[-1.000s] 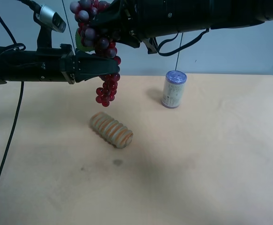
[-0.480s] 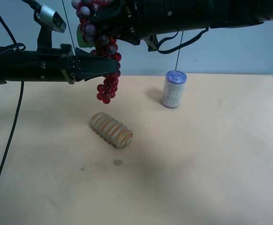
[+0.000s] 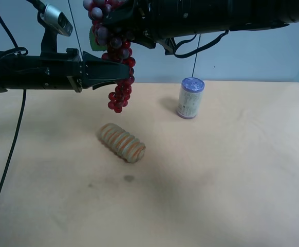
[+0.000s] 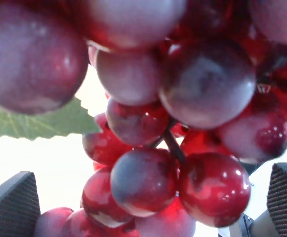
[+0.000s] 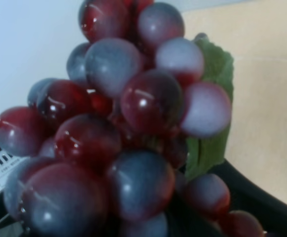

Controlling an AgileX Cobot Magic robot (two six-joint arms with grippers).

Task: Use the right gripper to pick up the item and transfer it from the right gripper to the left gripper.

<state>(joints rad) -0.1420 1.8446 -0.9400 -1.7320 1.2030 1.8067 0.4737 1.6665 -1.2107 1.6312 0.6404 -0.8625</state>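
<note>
The bunch of dark red and purple toy grapes [image 3: 119, 87] hangs in the air from my right gripper [image 3: 119, 23], which is shut on its upper end near the green leaf [image 3: 93, 38]. It fills the right wrist view [image 5: 133, 123], with the leaf [image 5: 212, 74] behind it. My left gripper [image 3: 127, 72], on the arm with the silver-grey camera module, is open with its fingers on either side of the bunch's middle. In the left wrist view the grapes [image 4: 183, 138] hang between the two wide-apart pads [image 4: 10, 207].
A tan ridged orange-striped cylinder [image 3: 122, 142] lies on the wooden table [image 3: 231, 180] below the grapes. A white can with a blue lid [image 3: 190, 98] stands at the back. A black cable [image 3: 8, 154] hangs down over the table at the view's left.
The right gripper and the grapes have shifted slightly toward the exterior view's right. The left gripper's fingers now sit around the bunch's middle.
</note>
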